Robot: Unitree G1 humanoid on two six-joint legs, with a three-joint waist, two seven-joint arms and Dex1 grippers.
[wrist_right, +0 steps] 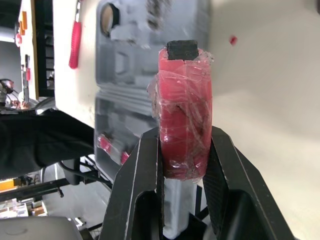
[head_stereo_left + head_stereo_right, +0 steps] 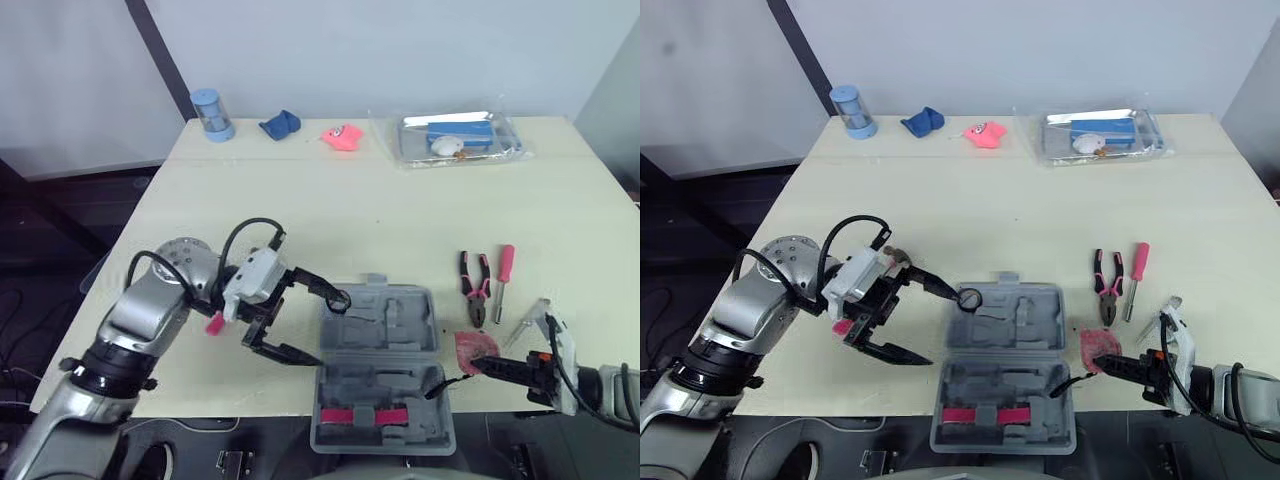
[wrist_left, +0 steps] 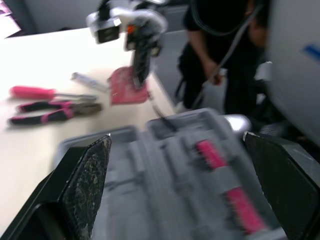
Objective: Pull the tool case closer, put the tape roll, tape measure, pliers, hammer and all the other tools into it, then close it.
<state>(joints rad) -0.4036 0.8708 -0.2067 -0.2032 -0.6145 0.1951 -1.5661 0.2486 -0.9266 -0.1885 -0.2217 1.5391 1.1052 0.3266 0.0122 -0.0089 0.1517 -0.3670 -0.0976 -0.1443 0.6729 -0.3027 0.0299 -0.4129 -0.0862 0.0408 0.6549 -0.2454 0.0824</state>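
Observation:
The grey tool case [image 2: 380, 350] lies open at the table's front edge, its front half with pink pieces inside hanging over the edge. My left gripper [image 2: 315, 328] is open wide at the case's left side, one fingertip at its rear left corner. A pink piece [image 2: 214, 323] shows behind that gripper. My right gripper [image 2: 472, 365] is shut on the red tape measure [image 1: 185, 110], just right of the case and low over the table. Pink-handled pliers [image 2: 474, 285], a pink screwdriver [image 2: 505, 275] and a silver tool [image 2: 527, 322] lie to the right of the case.
Along the far edge stand a blue cylinder [image 2: 212, 113], a blue cloth [image 2: 280, 124], a pink toy [image 2: 342, 137] and a clear plastic pack [image 2: 460, 138]. A person in dark clothes [image 3: 220, 50] stands beyond the table's right side.

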